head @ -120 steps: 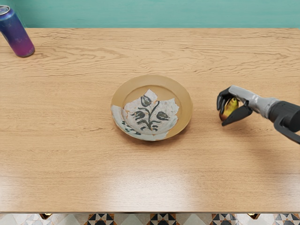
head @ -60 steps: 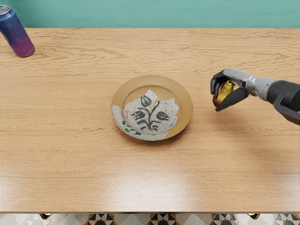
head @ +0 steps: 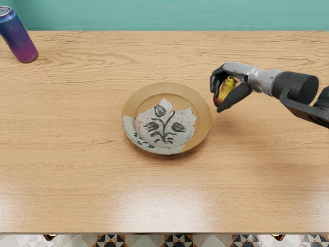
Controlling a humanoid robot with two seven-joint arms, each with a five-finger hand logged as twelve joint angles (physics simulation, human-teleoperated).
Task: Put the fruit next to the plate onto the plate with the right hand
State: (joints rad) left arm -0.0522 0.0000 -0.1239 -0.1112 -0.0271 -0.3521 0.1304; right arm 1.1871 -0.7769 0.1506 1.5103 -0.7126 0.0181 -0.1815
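Right hand (head: 227,88) comes in from the right edge, dark fingers (head: 216,81) curled over a small yellow-red fruit (head: 224,92) with the thumb pressed under it, fruit held up off the wood table (head: 103,180). Plate (head: 201,108), tan rim with a dark flower drawing on a white patch, lies just past the fingertips and slightly below, fruit not over it yet. Purple-blue can (head: 18,36) stands upright far beyond the plate from the fingers, its print too small to read

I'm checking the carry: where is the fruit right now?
In the head view, the fruit is gripped in the right robot hand, just right of the plate, not on it.
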